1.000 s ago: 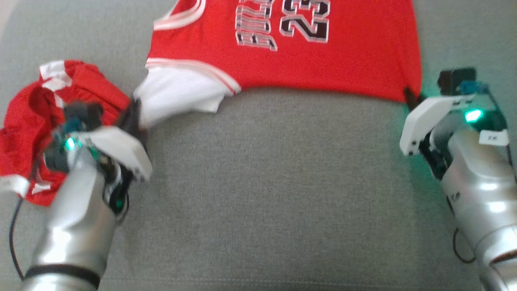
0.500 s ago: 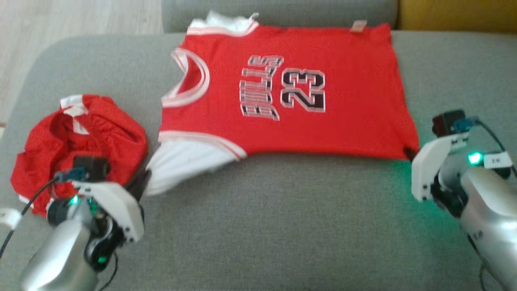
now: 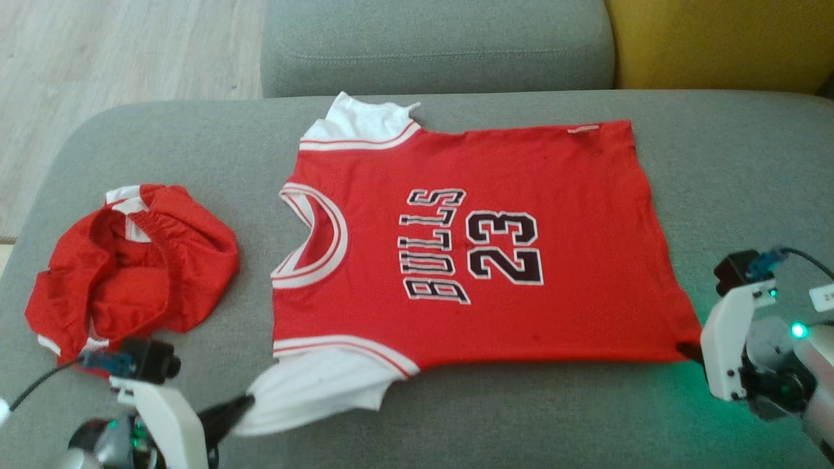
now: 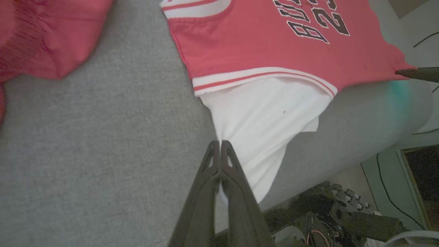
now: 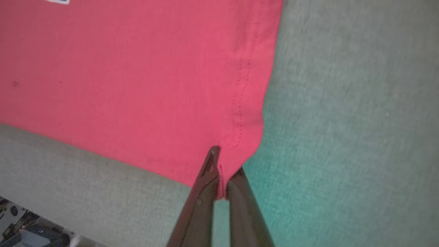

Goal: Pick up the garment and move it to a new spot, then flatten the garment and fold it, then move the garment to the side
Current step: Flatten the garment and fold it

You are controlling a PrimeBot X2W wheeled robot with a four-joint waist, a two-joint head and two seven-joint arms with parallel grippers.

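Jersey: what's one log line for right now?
jersey: flat on sofa | left gripper: shut on sleeve | right gripper: shut on bottom corner

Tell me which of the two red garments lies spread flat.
The Bulls 23 jersey, laid out on the grey cushion; the red shorts beside its collar sit in a crumpled heap.

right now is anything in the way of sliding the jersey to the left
Yes: the crumpled red shorts lie on the cushion left of the jersey, apart from it. The left gripper and right gripper each pinch its near edge.
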